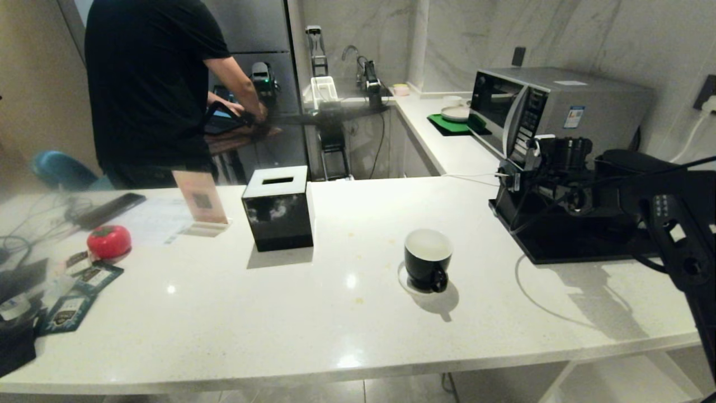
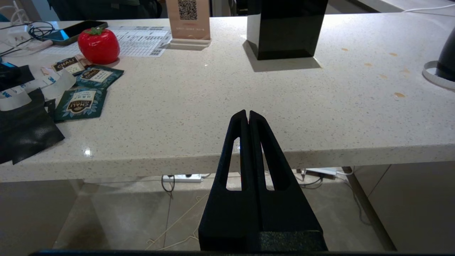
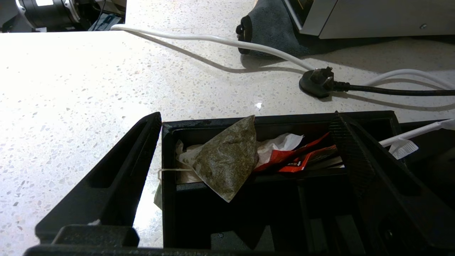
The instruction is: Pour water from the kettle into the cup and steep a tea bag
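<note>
The black cup (image 1: 428,260), white inside, stands on its white saucer (image 1: 404,282) mid-counter; its edge also shows in the left wrist view as the cup (image 2: 448,57). The brownish pyramid tea bag (image 3: 227,160) lies in a back compartment of a black organizer tray (image 3: 213,124), and its pale string (image 3: 170,170) hangs over the tray wall. My right gripper (image 3: 246,114) is open wide above that tray, with the tea bag between its spread fingers and untouched. My right arm (image 1: 671,224) reaches in from the right. My left gripper (image 2: 248,113) is shut and empty, parked before the counter's front edge. I cannot make out the kettle.
A black tissue box (image 1: 278,210) and a sign holder (image 1: 201,201) stand left of the cup. A red tomato-shaped object (image 1: 109,240) and dark blue packets (image 1: 84,285) lie far left. Behind the tray are a microwave (image 1: 559,106) and a plug (image 3: 316,81). A person (image 1: 145,84) stands at the back.
</note>
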You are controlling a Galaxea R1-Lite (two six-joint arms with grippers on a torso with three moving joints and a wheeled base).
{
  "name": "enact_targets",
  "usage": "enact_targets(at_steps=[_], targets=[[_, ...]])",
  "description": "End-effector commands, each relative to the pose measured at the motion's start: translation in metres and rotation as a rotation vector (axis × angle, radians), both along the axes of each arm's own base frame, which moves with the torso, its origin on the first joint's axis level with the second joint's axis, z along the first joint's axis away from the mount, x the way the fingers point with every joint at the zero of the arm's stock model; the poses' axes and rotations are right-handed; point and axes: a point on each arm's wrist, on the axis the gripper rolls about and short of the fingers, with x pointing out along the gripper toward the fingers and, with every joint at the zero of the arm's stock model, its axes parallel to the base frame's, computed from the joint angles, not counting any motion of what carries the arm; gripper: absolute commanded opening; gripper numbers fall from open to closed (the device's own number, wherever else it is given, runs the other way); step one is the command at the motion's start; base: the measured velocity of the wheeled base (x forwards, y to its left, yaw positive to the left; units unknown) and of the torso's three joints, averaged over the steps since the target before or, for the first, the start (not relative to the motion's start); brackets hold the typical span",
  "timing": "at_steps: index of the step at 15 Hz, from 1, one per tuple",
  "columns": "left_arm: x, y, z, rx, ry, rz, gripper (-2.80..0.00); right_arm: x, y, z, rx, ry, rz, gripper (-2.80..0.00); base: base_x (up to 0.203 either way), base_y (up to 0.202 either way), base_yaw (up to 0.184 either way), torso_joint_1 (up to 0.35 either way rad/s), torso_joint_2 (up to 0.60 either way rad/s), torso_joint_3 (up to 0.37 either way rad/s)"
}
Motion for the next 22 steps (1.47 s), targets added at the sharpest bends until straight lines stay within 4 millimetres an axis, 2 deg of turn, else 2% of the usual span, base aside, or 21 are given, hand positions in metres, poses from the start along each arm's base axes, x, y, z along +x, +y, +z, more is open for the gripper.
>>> enact_targets(at_steps=[1,11,22], targets=[[0.0001,0.0000,0.0001,-0.001,0.001,0.000,-2.80,-0.0003,0.0000,0.0013,-0.001,-0.003,-0.001,0.00,0.000,0.000,0.000,0.000,0.00,0.000],[0.0001,0.0000,0.0001,-0.001,0.001,0.000,-2.80,-0.0002,0.0024,0.0071,-0.004,-0.041,0.002,0.00,0.000,0.000,0.000,0.000,0.00,0.000],[0.0001,0.0000,0.0001,-0.001,0.001,-0.001,-2.80,0.0008,-0.0014,0.0015,-0.010,-0.027,-0.026,0.00,0.000,0.000,0.000,0.000,0.00,0.000]])
